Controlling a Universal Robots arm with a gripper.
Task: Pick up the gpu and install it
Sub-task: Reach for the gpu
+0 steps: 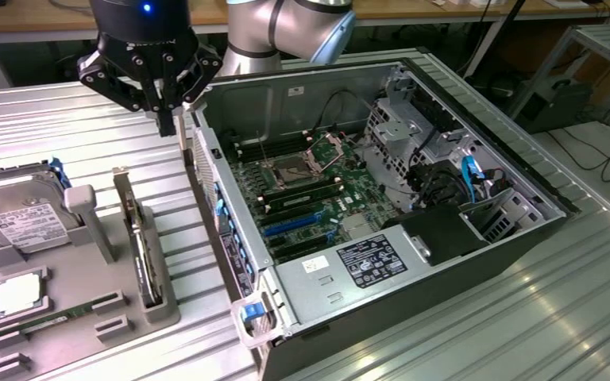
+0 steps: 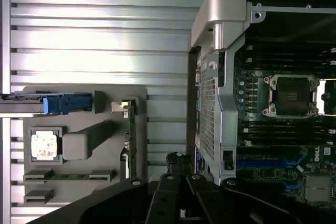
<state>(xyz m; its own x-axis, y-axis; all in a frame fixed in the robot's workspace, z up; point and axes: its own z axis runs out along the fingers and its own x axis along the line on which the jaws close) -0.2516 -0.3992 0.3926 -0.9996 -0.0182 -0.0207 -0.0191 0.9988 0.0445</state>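
Observation:
The gpu [image 1: 139, 238] stands on its long edge in a slot of the grey holder tray [image 1: 93, 305] at the exterior view's left; I see it edge-on, a thin green and black card. In the wrist view the gpu [image 2: 132, 140] is a narrow strip at the tray's [image 2: 84, 98] side. My gripper [image 1: 165, 125] hangs above the ribbed table, shut with nothing in it, between the tray and the open computer case [image 1: 283, 99]. It is beyond the card's far end and apart from it. The gripper [image 2: 176, 162] has its fingers pressed together.
The tray also holds a hard drive [image 1: 21, 222] in a blue caddy, a CPU [image 1: 17, 295] and a RAM stick [image 1: 59, 319]. Inside the case lie the motherboard [image 1: 316, 198] with blue slots [image 1: 289, 226] and a CPU socket [image 2: 291, 95]. The case wall stands next to the gripper.

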